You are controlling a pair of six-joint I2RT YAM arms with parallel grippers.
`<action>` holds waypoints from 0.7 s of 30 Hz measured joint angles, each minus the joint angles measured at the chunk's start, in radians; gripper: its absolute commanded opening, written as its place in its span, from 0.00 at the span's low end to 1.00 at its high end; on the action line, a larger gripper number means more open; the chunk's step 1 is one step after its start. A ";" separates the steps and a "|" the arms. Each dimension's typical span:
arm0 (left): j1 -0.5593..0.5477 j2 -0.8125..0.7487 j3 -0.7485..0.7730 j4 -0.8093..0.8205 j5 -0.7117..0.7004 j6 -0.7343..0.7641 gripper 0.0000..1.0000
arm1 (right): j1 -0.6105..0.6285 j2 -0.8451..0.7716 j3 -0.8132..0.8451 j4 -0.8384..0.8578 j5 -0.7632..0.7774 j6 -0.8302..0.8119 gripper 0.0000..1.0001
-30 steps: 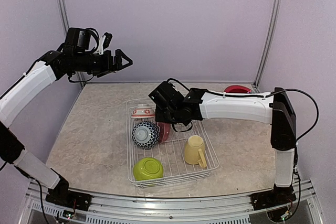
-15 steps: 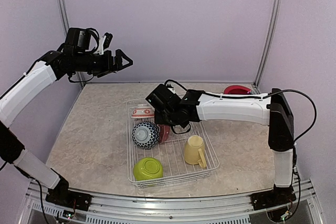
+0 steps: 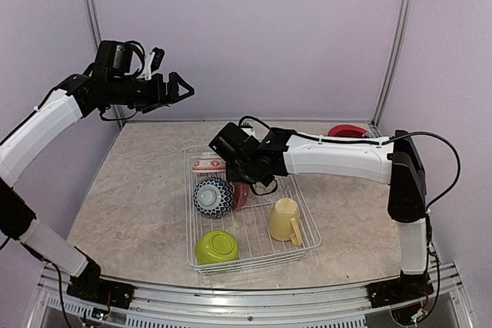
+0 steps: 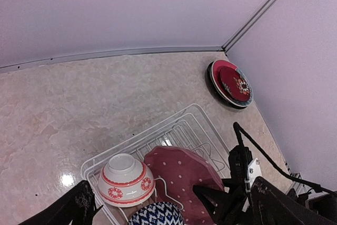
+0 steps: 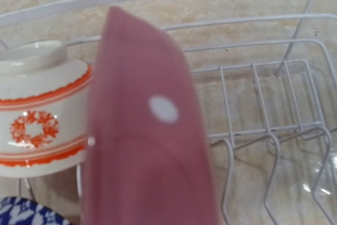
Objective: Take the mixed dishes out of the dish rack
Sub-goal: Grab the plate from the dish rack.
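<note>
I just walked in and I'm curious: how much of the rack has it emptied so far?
Early on. A red plate already sits by the far wall, outside the dish rack. The right claw is at the pink dotted plate; grip unclear. The left claw hangs open, empty. Still racked: red-white bowl, blue-patterned bowl, lime green bowl, yellow mug.

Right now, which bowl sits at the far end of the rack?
The red-and-white bowl; the blue-patterned bowl sits midway, the green bowl at the near end.

The left arm stands high, left tool [image 3: 178, 87] spread; right arm stretches leftward, right tool [image 3: 252, 176] low.
</note>
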 measured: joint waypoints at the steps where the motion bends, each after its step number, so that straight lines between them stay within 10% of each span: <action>1: 0.000 0.000 0.000 0.000 0.000 0.000 0.99 | 0.003 0.004 0.014 -0.018 0.006 0.000 0.00; 21: 0.010 0.000 0.000 0.001 -0.036 0.005 0.99 | 0.048 0.059 0.295 -0.309 0.193 -0.036 0.00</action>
